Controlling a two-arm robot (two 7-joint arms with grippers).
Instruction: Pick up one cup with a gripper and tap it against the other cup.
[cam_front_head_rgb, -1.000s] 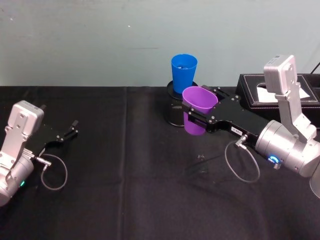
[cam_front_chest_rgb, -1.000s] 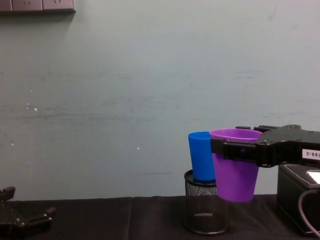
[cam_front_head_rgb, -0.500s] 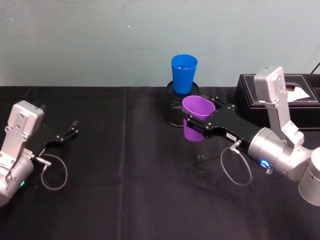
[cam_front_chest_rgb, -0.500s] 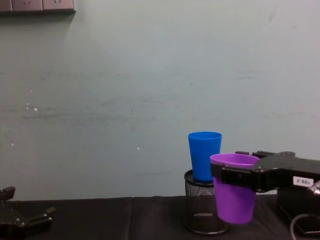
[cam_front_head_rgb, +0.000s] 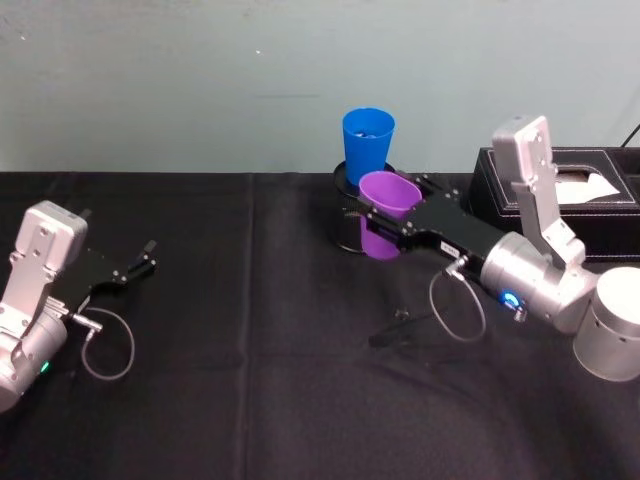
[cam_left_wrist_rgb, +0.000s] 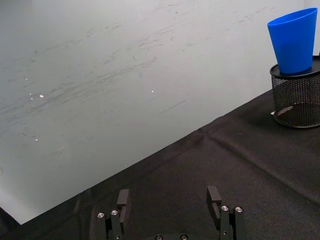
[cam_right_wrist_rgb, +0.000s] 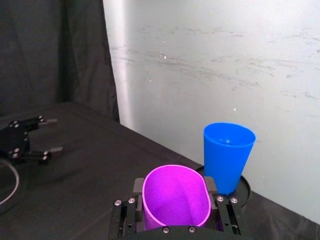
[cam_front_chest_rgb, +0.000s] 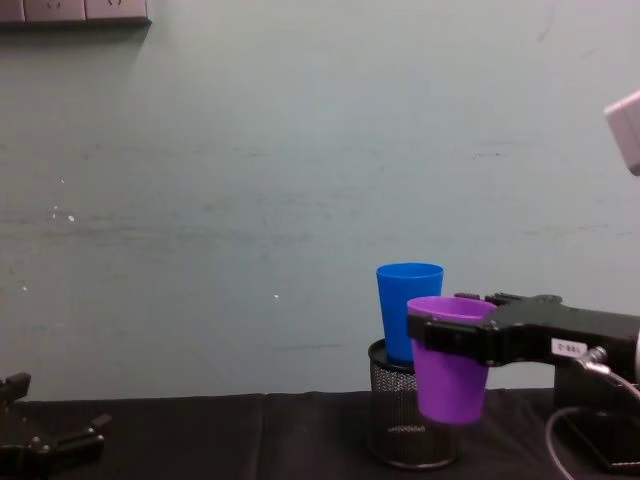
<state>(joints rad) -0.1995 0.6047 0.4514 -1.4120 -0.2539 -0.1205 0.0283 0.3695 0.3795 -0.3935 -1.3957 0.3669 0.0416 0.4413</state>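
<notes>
You face a pale grey-green wall (cam_front_head_rgb: 150, 80), scuffed and scratched, with grey plates (cam_front_chest_rgb: 75, 10) at its top left. A table in creased black cloth (cam_front_head_rgb: 260, 400) reaches it. A dark curtain (cam_right_wrist_rgb: 50, 50) hangs beside the wall's edge.

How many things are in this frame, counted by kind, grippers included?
Cups: 2, the purple cup and the blue cup
Wire-mesh pen holder: 1, with the blue cup standing on it
Black box: 1
Grippers: 2, the left gripper open, the right gripper shut on the purple cup
Total: 6
</notes>
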